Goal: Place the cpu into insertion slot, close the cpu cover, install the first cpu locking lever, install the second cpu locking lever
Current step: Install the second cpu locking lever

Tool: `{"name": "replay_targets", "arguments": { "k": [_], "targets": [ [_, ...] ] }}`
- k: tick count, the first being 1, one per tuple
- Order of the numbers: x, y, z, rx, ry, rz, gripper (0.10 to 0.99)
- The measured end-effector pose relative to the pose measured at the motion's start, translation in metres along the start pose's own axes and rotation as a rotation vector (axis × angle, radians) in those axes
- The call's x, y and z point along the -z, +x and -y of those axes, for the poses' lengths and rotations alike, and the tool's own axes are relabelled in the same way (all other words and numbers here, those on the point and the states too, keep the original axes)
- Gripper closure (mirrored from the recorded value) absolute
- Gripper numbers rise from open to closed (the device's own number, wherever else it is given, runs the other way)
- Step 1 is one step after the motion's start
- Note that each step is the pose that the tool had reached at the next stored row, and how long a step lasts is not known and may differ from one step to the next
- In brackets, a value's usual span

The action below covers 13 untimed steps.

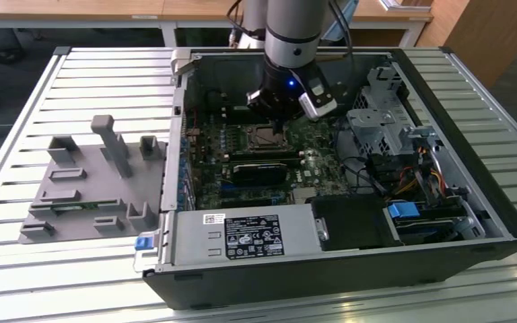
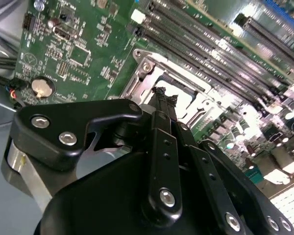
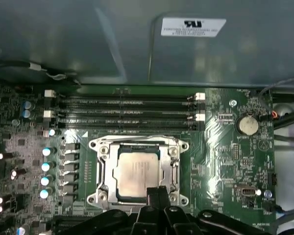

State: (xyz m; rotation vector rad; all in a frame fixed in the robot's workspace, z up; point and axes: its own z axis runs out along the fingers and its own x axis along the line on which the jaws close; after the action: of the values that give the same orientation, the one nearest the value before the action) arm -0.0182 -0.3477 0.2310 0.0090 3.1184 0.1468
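The claw is down inside the open computer case, its two black fingers pressed together with nothing between them, the tips right at the near edge of the socket. In the first wrist view the chip lies flat in the socket, silvery top up, faint print on it too small to read. The metal cover frame is down around the chip, its window showing the chip's top, and thin wire levers run along the frame's edges; whether they are latched I cannot tell. Beyond the socket lie four long black memory slots with white clips, and a round coin battery sits on the green board off to one side. A white label is stuck on the case wall, its print unreadable. In the exterior view the arm stands over the board, and a white-and-black label covers the power supply box; the writing there is too fine to make out. On the exterior view's left a grey holder block rests on the slatted tabletop, right beside the case.
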Motion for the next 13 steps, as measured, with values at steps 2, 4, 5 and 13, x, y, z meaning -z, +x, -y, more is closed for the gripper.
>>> {"name": "replay_targets", "arguments": {
  "k": [2, 4, 5, 13],
  "targets": [
    [0.0003, -0.0001, 0.0026, 0.000, 0.000, -0.0019, 0.980],
    [0.0005, -0.0002, 0.0052, 0.000, -0.001, -0.0055, 0.980],
    [0.0006, -0.0003, 0.0066, -0.001, -0.001, -0.0060, 0.980],
    [0.0017, -0.0003, 0.0181, -0.001, -0.002, -0.0078, 0.980]
  ]
}}
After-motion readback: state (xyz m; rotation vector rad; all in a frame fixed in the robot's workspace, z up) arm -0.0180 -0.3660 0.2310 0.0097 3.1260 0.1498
